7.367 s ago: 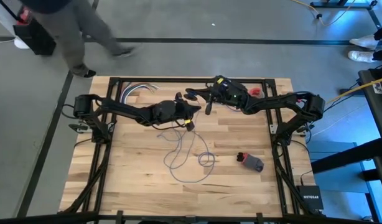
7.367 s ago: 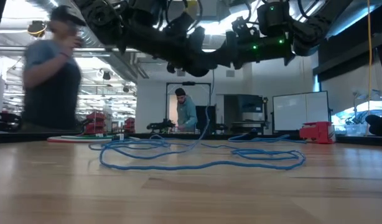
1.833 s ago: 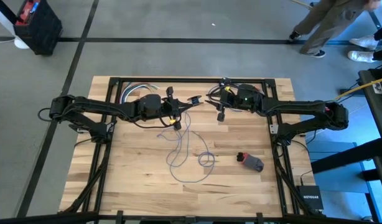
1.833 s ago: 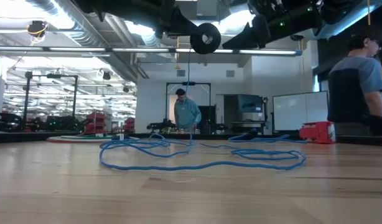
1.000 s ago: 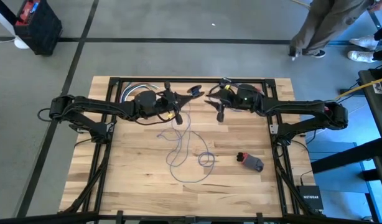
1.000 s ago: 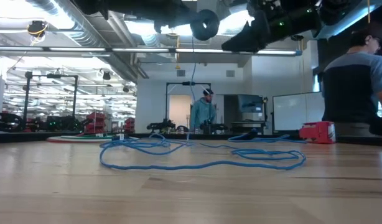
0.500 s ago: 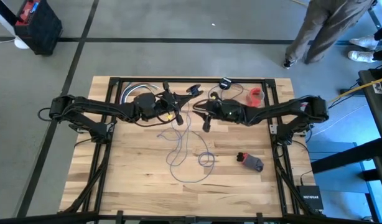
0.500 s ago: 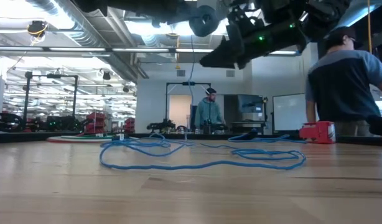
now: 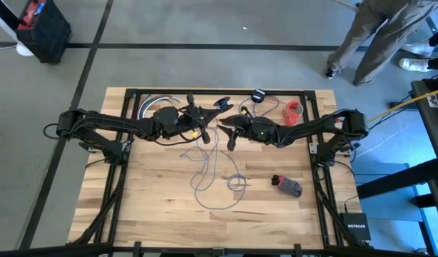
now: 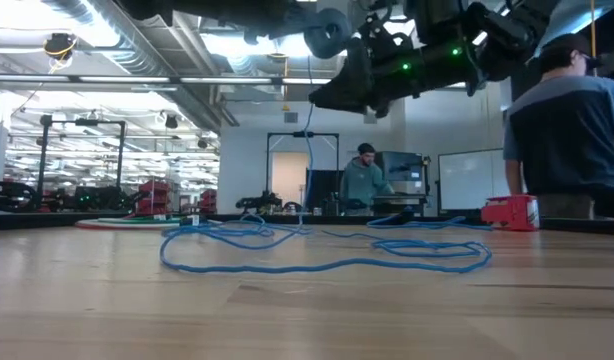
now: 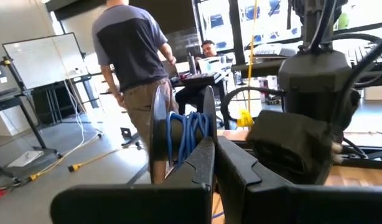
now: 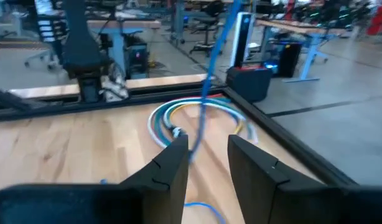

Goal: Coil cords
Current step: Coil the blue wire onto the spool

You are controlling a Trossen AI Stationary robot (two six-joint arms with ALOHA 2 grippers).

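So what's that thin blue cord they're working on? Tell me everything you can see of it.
The cord is thin, bluish and limp, like fine cable. Most of it lies in loose, untidy loops on the wooden table. One strand rises off the table to a small black spool with several turns already wound on it, clamped in the shut left gripper. The right gripper hangs beside it, fingers apart with the raised strand running between them; whether they touch it I cannot tell.

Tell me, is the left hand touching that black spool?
Touching. The left wrist view shows the left hand shut on the spool, clamping its black rim.
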